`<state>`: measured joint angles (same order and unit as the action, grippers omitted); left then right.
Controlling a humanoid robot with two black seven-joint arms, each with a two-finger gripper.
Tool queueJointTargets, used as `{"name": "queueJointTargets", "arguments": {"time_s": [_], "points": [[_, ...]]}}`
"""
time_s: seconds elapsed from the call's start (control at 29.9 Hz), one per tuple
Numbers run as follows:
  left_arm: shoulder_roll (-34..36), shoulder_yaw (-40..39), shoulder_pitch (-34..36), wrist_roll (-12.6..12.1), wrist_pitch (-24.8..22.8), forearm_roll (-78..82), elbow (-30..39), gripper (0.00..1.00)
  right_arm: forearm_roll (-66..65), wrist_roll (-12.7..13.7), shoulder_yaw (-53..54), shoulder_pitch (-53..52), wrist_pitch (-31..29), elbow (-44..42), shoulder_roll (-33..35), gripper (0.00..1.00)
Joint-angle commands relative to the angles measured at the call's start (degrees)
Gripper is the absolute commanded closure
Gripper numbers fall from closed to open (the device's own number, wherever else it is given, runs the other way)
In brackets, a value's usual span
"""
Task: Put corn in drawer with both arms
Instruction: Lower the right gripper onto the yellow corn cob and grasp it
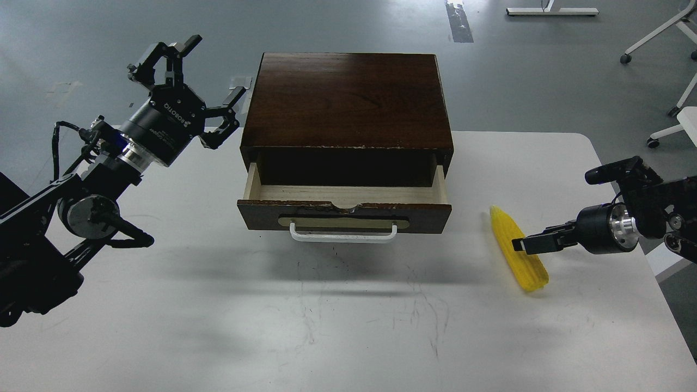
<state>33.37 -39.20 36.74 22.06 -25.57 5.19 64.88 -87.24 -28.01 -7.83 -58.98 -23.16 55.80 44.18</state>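
Corn [516,250] near table's [326,326] right edge; drawer [344,209] open.

Drawer [344,191] rear inside the cabinet [347,100]; right tool [531,242] fingers indistinguishable.

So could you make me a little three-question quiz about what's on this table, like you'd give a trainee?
1. True or false: the drawer is pulled open.
2. The corn lies on which side of the cabinet, seen from the robot: A) left B) right C) on top?
3. Fill in: the left pincer has its fingers spread ____, up in the air beside the cabinet.

Key
1. True: its pale wood interior shows and nothing is seen in it.
2. B: it lies on the white table, with the right pincer at its middle.
3. Open.
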Motion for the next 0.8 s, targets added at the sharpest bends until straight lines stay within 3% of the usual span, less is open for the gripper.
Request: {"name": "queueJointTargets", "arguments": {"time_s": [0.0,0.27,0.37,0.43,0.47,0.5,0.57,0.63,0.77], "points": [[-0.1,0.0,0.0,-0.1,0.0,0.1,0.0,0.02,0.1,0.0,-1.2,0.3,0.0,-0.4,-0.8,0.0],[0.0,0.0,0.0,-0.1,-0.6,0.2,0.0,0.02,0.1,0.0,-3.8,0.4,1.0,-0.6,-1.5,0.08],[0.1,0.0,0.0,-0.1,-0.6,0.2,0.0,0.02,0.1,0.0,-5.1,0.4,1.2,-1.5,-2.6,0.23],[0.2,0.0,0.0,-0.1,-0.6,0.2,0.0,0.02,0.1,0.0,-5.5,0.4,1.2,-1.9,-3.0,0.41],[0.2,0.0,0.0,-0.1,-0.6,0.2,0.0,0.02,0.1,0.0,-5.5,0.4,1.2,-1.9,-3.0,0.41],[0.2,0.0,0.0,-0.1,-0.6,0.2,0.0,0.02,0.1,0.0,-5.5,0.4,1.2,-2.0,-3.1,0.53],[0.1,0.0,0.0,-0.1,-0.6,0.2,0.0,0.02,0.1,0.0,-5.5,0.3,1.3,-2.0,-3.1,0.66],[0.1,0.0,0.0,-0.1,-0.6,0.2,0.1,0.02,0.1,0.0,-5.5,-0.1,1.6,-2.0,-3.1,0.74],[0.2,0.0,0.0,-0.1,-0.7,0.2,0.1,0.02,0.1,0.0,-5.5,-0.9,2.4,-1.7,-2.5,0.78]]}}
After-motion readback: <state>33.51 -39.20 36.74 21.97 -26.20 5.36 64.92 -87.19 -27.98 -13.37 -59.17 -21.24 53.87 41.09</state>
